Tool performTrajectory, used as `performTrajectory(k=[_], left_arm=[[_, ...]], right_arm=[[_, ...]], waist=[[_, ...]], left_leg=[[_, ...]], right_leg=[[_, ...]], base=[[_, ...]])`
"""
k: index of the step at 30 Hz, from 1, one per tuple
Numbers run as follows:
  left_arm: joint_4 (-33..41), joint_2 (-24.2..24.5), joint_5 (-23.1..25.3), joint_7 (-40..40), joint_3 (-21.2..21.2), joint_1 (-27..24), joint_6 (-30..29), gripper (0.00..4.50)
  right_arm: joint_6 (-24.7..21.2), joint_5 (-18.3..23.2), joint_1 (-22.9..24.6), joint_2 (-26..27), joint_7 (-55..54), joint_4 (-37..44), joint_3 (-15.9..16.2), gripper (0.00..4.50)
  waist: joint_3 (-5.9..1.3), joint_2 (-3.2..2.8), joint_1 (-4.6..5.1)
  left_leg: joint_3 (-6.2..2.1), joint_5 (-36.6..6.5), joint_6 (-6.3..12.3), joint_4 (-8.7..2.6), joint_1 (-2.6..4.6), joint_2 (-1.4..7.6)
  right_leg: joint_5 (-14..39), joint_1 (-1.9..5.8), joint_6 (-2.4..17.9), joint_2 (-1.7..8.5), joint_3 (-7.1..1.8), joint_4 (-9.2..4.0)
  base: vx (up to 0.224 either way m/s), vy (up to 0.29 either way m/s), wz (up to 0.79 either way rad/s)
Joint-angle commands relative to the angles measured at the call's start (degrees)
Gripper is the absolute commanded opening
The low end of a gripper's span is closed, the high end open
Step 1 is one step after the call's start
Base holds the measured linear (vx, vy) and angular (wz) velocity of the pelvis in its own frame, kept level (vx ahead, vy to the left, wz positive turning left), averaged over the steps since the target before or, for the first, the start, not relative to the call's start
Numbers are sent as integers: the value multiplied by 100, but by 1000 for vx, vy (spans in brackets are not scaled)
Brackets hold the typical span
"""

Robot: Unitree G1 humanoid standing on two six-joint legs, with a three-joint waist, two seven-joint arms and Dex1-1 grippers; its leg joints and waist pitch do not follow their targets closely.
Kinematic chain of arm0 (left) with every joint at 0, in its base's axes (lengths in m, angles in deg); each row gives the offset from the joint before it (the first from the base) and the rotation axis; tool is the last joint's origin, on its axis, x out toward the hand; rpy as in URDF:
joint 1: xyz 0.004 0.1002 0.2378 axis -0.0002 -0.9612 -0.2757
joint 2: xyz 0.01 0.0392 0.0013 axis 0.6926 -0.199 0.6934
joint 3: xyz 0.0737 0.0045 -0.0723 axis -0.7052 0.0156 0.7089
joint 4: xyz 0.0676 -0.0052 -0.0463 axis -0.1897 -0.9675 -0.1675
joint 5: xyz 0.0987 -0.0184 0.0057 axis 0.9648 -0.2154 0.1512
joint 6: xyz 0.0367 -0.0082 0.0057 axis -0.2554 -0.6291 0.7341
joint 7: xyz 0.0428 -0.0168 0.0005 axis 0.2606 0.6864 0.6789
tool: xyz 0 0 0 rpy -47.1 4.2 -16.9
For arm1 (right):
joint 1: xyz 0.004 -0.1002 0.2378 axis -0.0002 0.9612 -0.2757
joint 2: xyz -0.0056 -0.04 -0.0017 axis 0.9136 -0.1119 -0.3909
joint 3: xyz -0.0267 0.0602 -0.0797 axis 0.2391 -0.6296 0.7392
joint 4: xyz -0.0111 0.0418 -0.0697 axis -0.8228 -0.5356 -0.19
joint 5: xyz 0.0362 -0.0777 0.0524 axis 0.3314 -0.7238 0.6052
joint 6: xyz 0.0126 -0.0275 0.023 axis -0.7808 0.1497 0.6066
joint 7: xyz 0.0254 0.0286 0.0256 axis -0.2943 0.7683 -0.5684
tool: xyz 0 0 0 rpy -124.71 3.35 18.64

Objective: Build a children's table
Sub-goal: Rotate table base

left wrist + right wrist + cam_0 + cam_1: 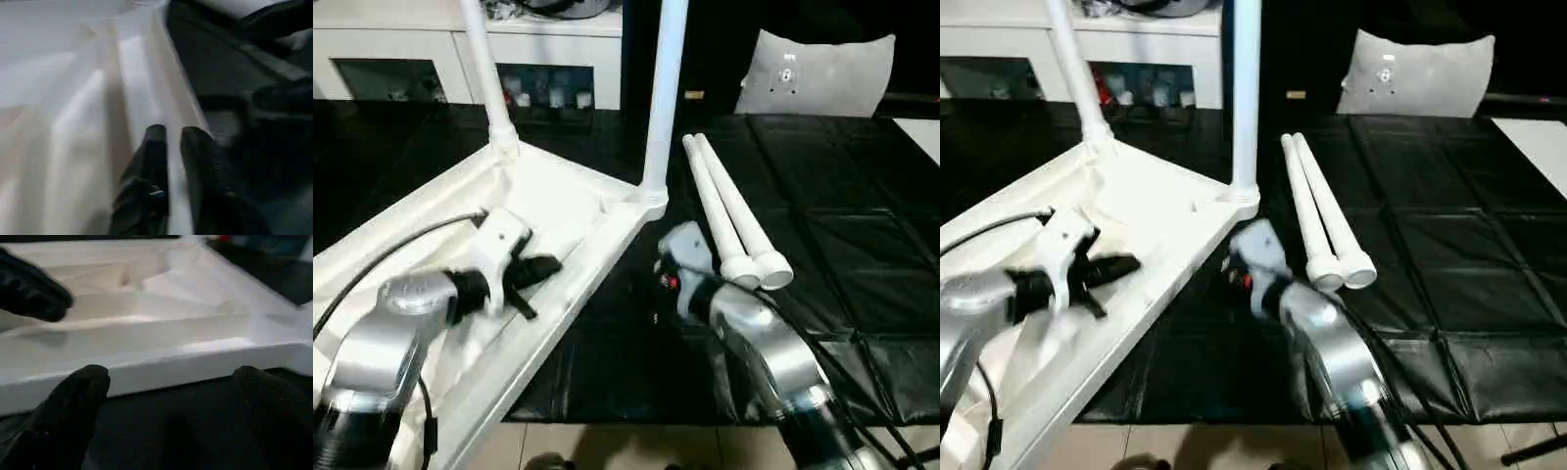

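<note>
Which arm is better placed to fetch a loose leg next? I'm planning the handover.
Probably the right: its claw is open, on the mat beside the two loose legs. The left claw sits over the tabletop's underside, farther away.

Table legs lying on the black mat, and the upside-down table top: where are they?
Loose table legs (pixel 729 211): left eye view, the middle of the pair's shafts.
Table top (pixel 558 211): left eye view, its ribbed underside between the two standing legs.

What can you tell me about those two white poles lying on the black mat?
The two poles are loose table legs of smooth white plastic, round and tapered, with wider collars at their near ends. They lie flat, side by side and touching, on the black mat, right of the upturned tabletop. Nothing holds them.
</note>
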State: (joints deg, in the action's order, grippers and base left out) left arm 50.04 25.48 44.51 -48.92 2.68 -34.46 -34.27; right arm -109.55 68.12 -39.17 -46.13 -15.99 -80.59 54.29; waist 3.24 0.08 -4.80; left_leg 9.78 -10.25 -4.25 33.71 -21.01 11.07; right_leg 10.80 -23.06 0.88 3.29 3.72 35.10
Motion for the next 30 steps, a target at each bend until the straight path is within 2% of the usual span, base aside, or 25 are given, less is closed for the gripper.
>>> performTrajectory(k=[1,3,4,6,9,12,13,17,20,21,27,28,30], left_arm=[[320,-65,-132,66,-55,-97,-304,117],[426,-75,-60,192,-114,-185,-418,125],[444,-49,14,251,-147,-214,-433,130],[507,38,126,390,-179,-277,-530,148],[587,89,258,614,-155,-340,-561,173],[656,98,280,745,-49,-382,-631,187],[656,108,301,788,-39,-388,-629,208],[558,195,369,818,-147,-411,-669,231],[524,275,364,805,-264,-529,-726,231],[516,261,373,851,-246,-543,-727,214],[358,179,448,1113,-76,-503,-611,181],[346,193,443,1101,-77,-492,-597,161],[345,195,439,1117,-67,-491,-595,159]], right_arm=[[-450,110,170,-131,44,507,7,450],[-708,111,312,-227,32,797,4,450],[-784,82,355,-266,23,889,8,450],[-976,94,436,-344,24,1123,23,450],[-1234,140,559,-436,31,1434,30,450],[-1433,142,680,-531,41,1691,111,450],[-1471,127,704,-565,50,1743,147,450],[-1634,157,726,-586,48,1857,192,450],[-1682,62,723,-681,94,1889,329,450],[-1701,67,724,-682,96,1901,334,450],[-1819,106,708,-681,44,1976,371,450],[-1824,103,713,-690,43,1982,382,450],[-1830,99,717,-707,43,1997,394,450]], waist=[[-287,-48,33],[-286,-35,27],[-286,-54,31],[-290,-50,49],[-287,-30,49],[-307,-35,75],[-307,-38,86],[-308,-35,126],[-300,-45,140],[-302,-45,140],[-297,-15,140],[-300,-40,132],[-302,-33,135]], left_leg=[[-63,-1698,-105,-453,94,186],[-68,-1702,-113,-454,96,192],[-79,-1703,-124,-462,74,183],[-79,-1758,-121,-452,79,164],[-84,-1701,-104,-447,67,159],[-92,-1591,-104,-440,64,170],[-92,-1552,-105,-439,53,165],[-91,-1533,-80,-429,48,158],[-94,-1581,-89,-434,54,165],[-92,-1584,-94,-430,56,163],[-89,-1567,-82,-421,54,157],[-98,-1586,-92,-426,59,158],[-98,-1589,-99,-425,61,163]], right_leg=[[2254,189,607,396,-321,-523],[2292,189,540,394,-324,-534],[2269,200,494,384,-320,-536],[2415,185,402,384,-314,-562],[2465,194,330,379,-313,-574],[2261,199,374,374,-308,-546],[2152,207,412,366,-304,-534],[2092,210,454,374,-305,-529],[2135,204,469,372,-306,-533],[2127,204,471,373,-307,-534],[2169,211,471,378,-306,-540],[2229,209,447,384,-304,-543],[2196,205,451,382,-305,-544]], base=[[0,0,0],[0,0,0],[0,0,0],[0,0,0],[0,0,0],[0,0,0],[0,0,0],[0,0,0],[0,0,0],[0,0,0],[0,0,0],[0,0,0],[0,0,0]])
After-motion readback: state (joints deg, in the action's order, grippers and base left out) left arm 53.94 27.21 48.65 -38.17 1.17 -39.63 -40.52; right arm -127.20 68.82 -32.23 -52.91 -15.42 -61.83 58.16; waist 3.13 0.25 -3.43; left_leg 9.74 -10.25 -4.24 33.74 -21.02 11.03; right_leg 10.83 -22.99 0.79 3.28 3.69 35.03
